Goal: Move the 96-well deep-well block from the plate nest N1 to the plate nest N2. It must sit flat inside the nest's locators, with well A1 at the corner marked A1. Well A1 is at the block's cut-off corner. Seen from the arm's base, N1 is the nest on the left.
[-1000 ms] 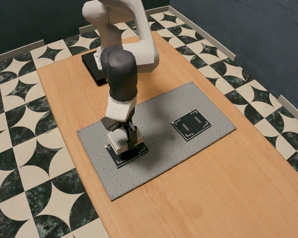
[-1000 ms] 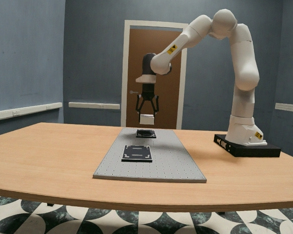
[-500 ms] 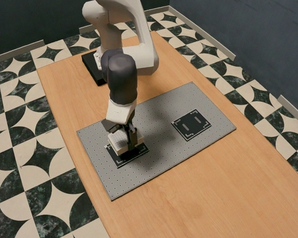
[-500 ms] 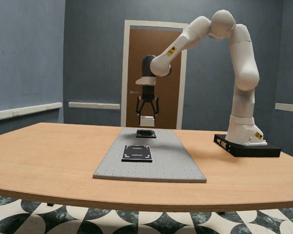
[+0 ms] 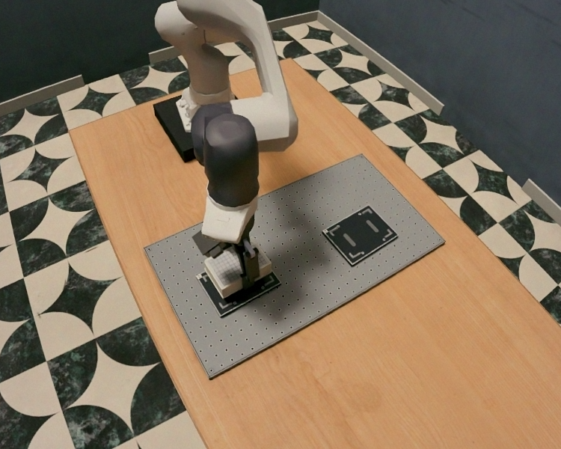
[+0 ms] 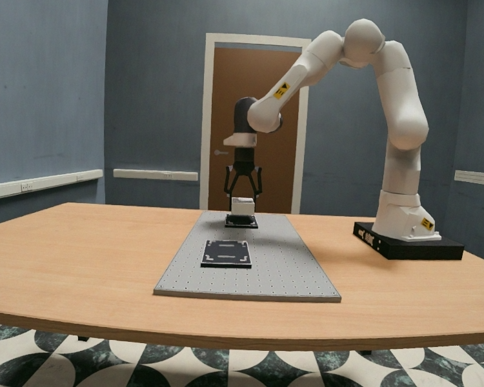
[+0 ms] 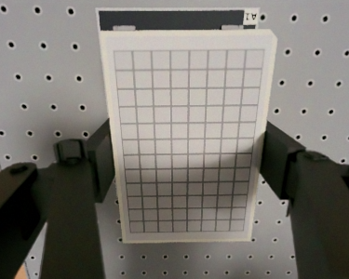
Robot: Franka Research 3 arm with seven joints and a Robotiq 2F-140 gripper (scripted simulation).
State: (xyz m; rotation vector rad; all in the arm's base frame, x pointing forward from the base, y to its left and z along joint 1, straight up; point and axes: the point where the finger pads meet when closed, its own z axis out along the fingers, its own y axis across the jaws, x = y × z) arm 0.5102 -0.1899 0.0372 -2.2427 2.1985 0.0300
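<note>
The white 96-well deep-well block (image 5: 225,266) (image 6: 242,206) (image 7: 188,93) hangs level a little above the black nest N2 (image 5: 233,305) (image 6: 241,224). In the wrist view only a dark strip of the nest N2 (image 7: 174,19) shows past the block's far end, with its A1 mark at the top right. The block's cut-off corner is on that same side. My gripper (image 5: 233,269) (image 6: 242,201) (image 7: 183,131) is shut on the block, its pads pressing the two long sides. The nest N1 (image 5: 383,227) (image 6: 211,249) is bare, further along the grey plate.
Both nests sit on a grey perforated baseplate (image 5: 300,275) (image 6: 275,270) (image 7: 314,93) on a wooden table (image 5: 367,362) (image 6: 67,249). The arm's black base (image 5: 172,128) (image 6: 409,248) stands at the table's far end.
</note>
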